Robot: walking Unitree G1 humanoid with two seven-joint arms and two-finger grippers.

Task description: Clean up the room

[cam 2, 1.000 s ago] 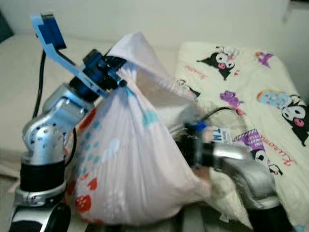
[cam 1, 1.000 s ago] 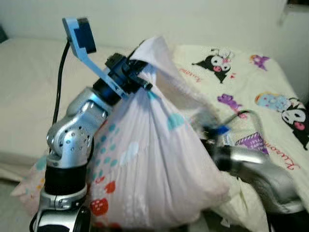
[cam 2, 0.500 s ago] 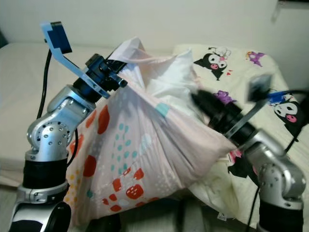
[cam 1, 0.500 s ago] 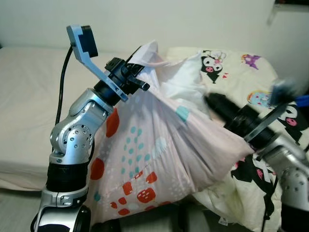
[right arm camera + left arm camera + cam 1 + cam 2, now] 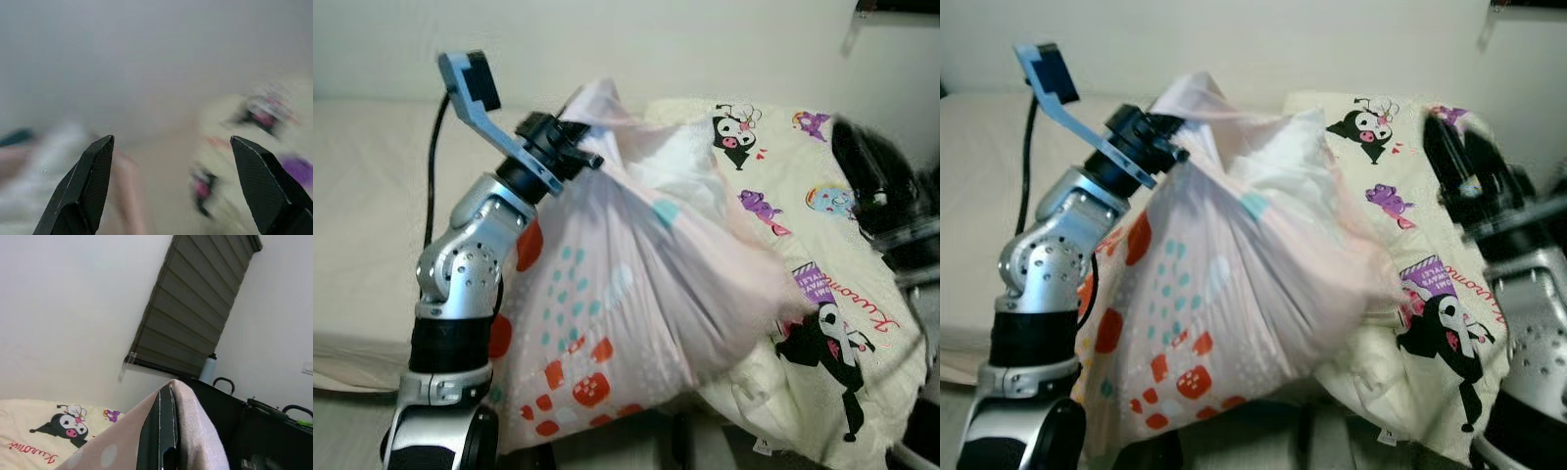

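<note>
Right fingers [image 5: 266, 191] now off pillowcase [image 5: 636, 294]

Smeared by motion beside the dotted pillowcase [image 5: 607, 294]: the right gripper [image 5: 1459, 166] — a dark streak, its edges lost. Hidden under that pillowcase — the near part of the cartoon-print quilt [image 5: 822, 294], with the quilt's far side in view. Blurred past reading beyond the right gripper's fingertips [image 5: 83, 191]: pale bedding.

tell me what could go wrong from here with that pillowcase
The left gripper pinches only one corner of the spotted pillowcase, so the hanging bulk could slip free. The right gripper is open and clear of it, giving no support. The bulk might also drag the cartoon-print quilt off the bed.
</note>
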